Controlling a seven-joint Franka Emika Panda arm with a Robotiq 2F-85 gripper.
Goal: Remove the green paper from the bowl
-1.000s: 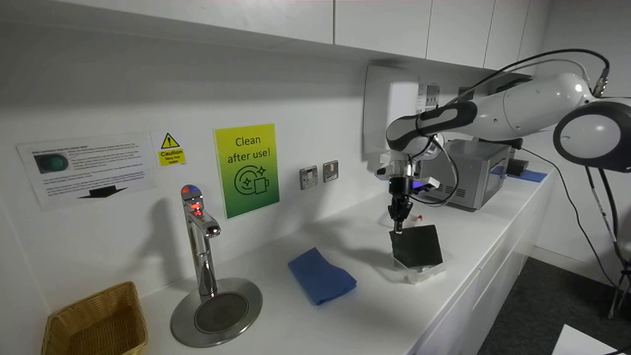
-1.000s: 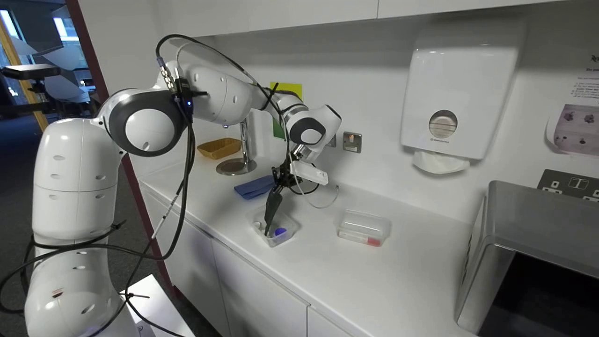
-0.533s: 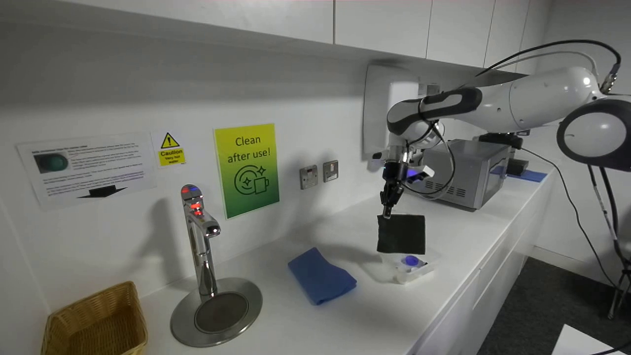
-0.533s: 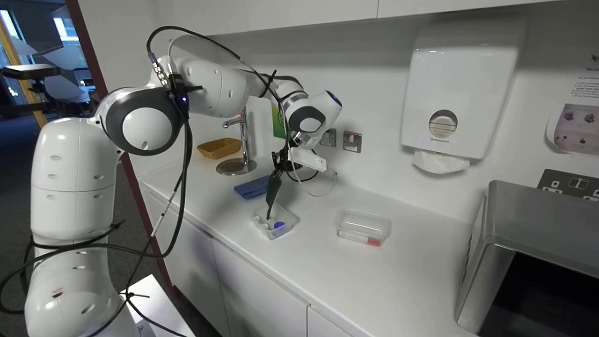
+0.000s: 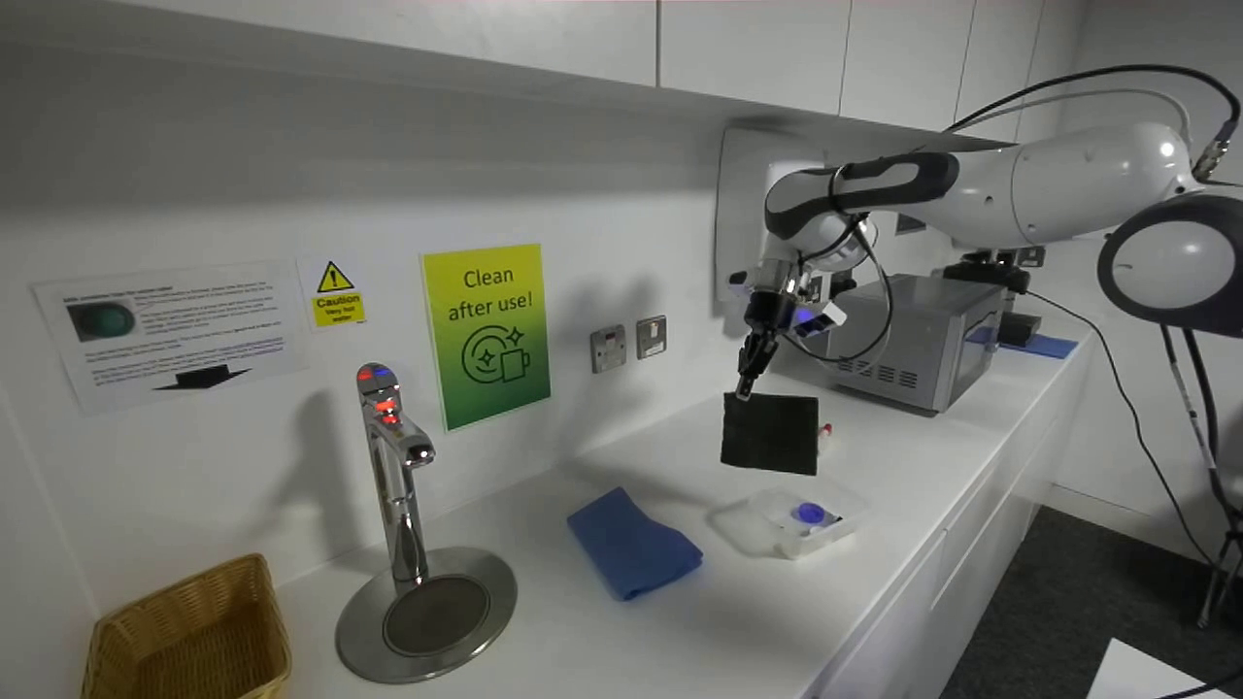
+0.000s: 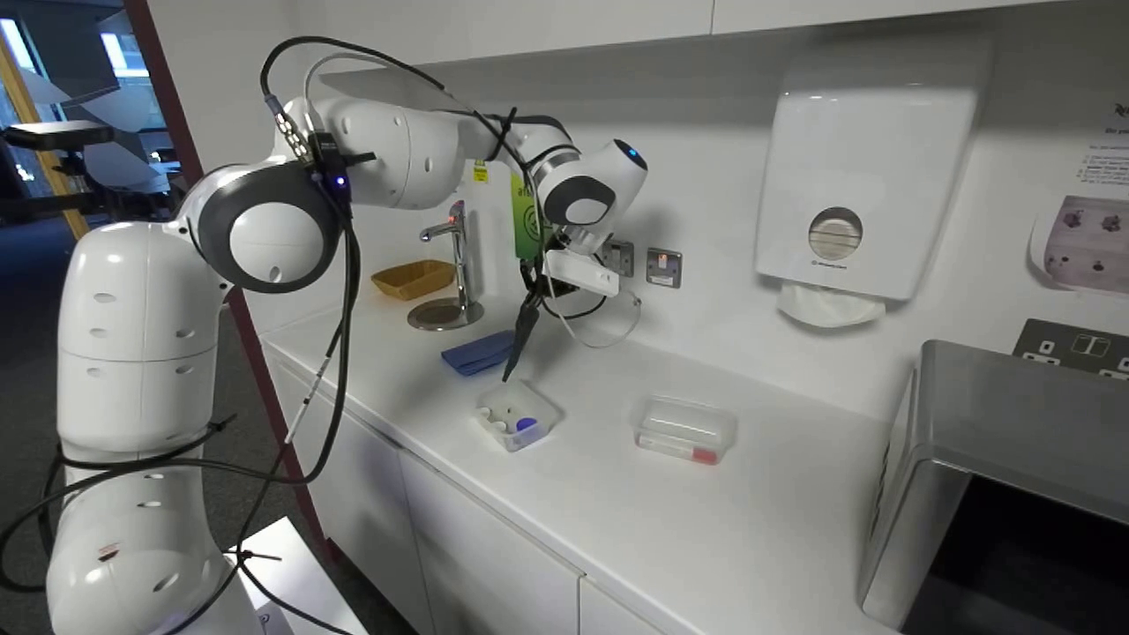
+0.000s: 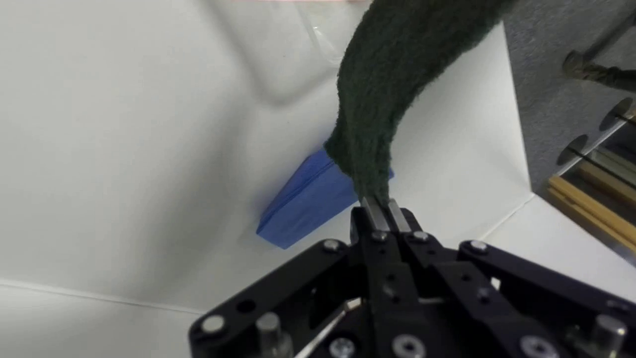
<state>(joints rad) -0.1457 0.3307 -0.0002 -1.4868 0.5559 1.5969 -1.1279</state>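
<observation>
The green paper (image 5: 769, 434) is a thin, very dark green square sheet with a fuzzy surface. My gripper (image 5: 744, 393) is shut on one upper corner of it, and the sheet hangs in the air. In the wrist view the sheet (image 7: 382, 74) runs up from between the closed fingertips (image 7: 385, 204). The bowl (image 5: 814, 547) is a shallow translucent tub on the counter, below the sheet and apart from it. It also shows in an exterior view (image 6: 540, 434), with the sheet (image 6: 522, 339) seen edge-on above its far side. Small white pieces and a blue round cap lie in the bowl.
A blue folded cloth (image 5: 633, 546) lies beside the bowl. A second clear tub (image 6: 684, 423) with a red-ended item stands nearer the grey microwave (image 6: 1014, 423). The tap (image 5: 398, 485) with its metal drip tray (image 5: 490, 631) and a wicker basket (image 5: 262, 621) are further along.
My gripper has risen with the green paper, lifting its lower edge from inside the bowl to above it, and has shifted toward the wall. The bowl and its contents have stayed on the counter.
</observation>
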